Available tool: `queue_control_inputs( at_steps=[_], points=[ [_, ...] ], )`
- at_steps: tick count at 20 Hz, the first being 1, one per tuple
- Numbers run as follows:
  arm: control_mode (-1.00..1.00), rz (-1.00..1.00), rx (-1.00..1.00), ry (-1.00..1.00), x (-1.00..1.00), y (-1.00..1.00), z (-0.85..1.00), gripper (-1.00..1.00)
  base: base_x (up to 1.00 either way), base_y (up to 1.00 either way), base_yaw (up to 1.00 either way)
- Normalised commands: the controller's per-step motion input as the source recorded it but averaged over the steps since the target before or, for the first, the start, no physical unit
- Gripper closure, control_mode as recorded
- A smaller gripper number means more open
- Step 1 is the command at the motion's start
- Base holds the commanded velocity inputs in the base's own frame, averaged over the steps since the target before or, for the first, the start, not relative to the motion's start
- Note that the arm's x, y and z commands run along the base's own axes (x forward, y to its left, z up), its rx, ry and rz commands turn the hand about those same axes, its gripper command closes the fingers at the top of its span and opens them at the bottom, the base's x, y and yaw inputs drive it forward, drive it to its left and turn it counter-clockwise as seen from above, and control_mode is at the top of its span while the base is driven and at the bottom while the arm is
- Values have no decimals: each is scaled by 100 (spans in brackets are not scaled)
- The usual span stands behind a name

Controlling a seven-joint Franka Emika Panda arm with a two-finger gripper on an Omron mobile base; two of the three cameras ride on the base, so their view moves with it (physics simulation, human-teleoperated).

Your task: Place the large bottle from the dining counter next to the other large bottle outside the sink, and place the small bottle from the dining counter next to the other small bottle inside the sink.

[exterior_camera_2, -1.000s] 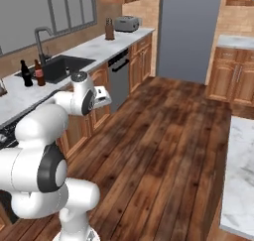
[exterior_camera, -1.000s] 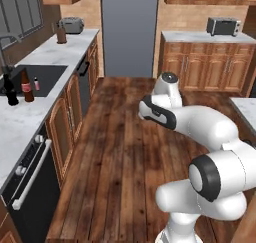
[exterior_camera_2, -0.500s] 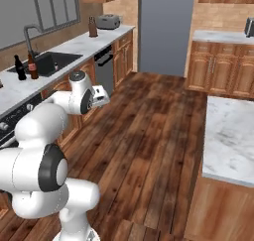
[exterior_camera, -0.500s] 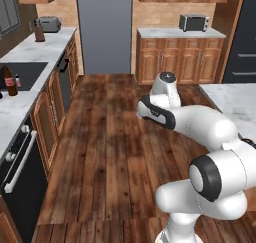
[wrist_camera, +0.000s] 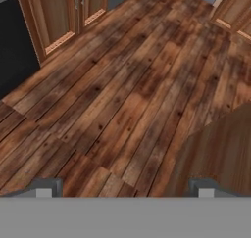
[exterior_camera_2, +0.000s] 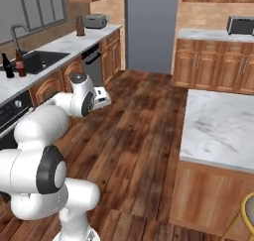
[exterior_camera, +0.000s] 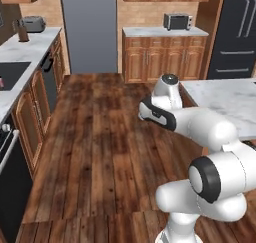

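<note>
Wooden plank floor straight below the gripper, both fingertips spread wide with nothing between them. Gripper released, carrying nothing, pointing down at the bare boards. Seen from the right base view, hand folded close to the arm, hanging over the floor between the two runs of cabinets. Dining counter off to the gripper's right side in that view, well apart, marble top bare in the part on show; same marble slab just behind the arm in the left base view. Sink on the gripper's other side, set in the far worktop, dark faucet rising at its back edge. Other large bottle standing upright on that worktop just outside the basin, with a second dark bottle with a red band close beside it near the rim; cannot tell whether that one sits in or out of the basin. Toaster further along the same worktop, well beyond the gripper. Brown large bottle is the one with the red band.
</note>
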Motion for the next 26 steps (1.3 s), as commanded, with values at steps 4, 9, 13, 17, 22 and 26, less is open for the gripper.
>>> queue_control_inputs(
  at_steps=[4, 9, 13, 17, 22, 26],
  points=[
    [100, 0, 0, 0, 0, 0, 0, -100, -3, -77, 0],
    [100, 0, 0, 0, 0, 0, 0, -100, -24, -75, 3],
    [100, 0, 0, 0, 0, 0, 0, -100, -59, -49, -1],
    [100, 0, 0, 0, 0, 0, 0, -100, -58, -46, 0],
    [100, 0, 0, 0, 0, 0, 0, -100, -42, -48, 0],
    [100, 0, 0, 0, 0, 0, 0, -100, -34, -59, 0]
  ],
)
